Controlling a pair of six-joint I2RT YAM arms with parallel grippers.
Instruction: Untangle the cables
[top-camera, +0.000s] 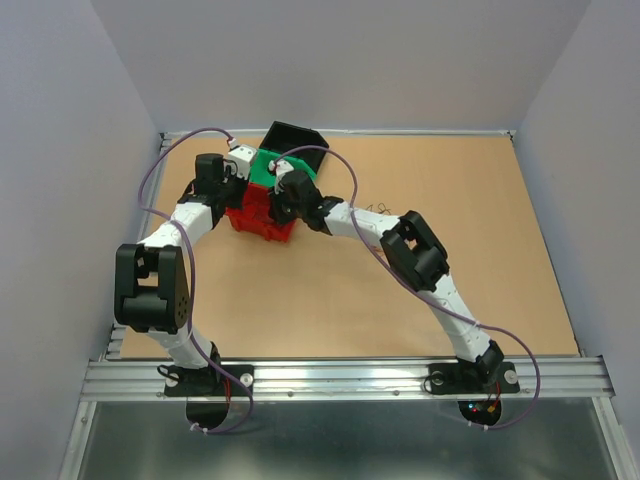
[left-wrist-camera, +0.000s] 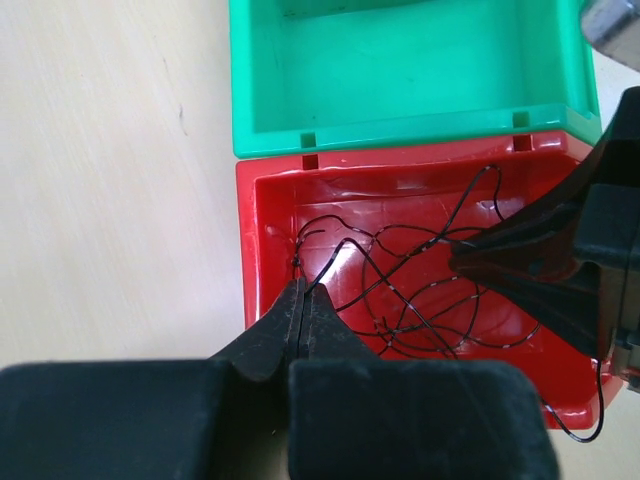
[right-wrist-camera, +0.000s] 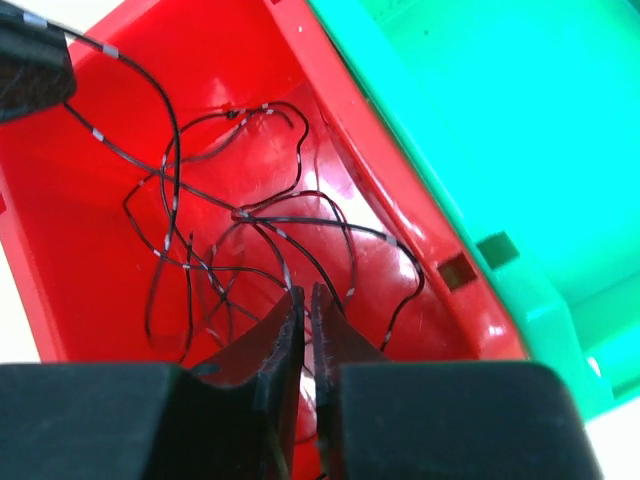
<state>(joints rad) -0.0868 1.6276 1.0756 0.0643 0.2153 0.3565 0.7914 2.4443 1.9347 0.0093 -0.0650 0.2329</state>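
Holding one strand pinched tight in my left gripper (left-wrist-camera: 303, 297), just inside the red bin (left-wrist-camera: 262, 215). The cables (left-wrist-camera: 420, 300) lie tangled on its floor, one loop over the rim. My right gripper (right-wrist-camera: 305, 300) stands barely parted among them; I would pinch a separate strand, then draw apart slowly, watching for snags.

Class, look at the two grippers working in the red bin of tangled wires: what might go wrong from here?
1. The left gripper is shut on one strand of the cables; pulling may tighten the clump rather than free it.
2. One loop hangs over the red bin's corner and may snag on the rim.
3. The right gripper sits low among the strands, which may catch on it.
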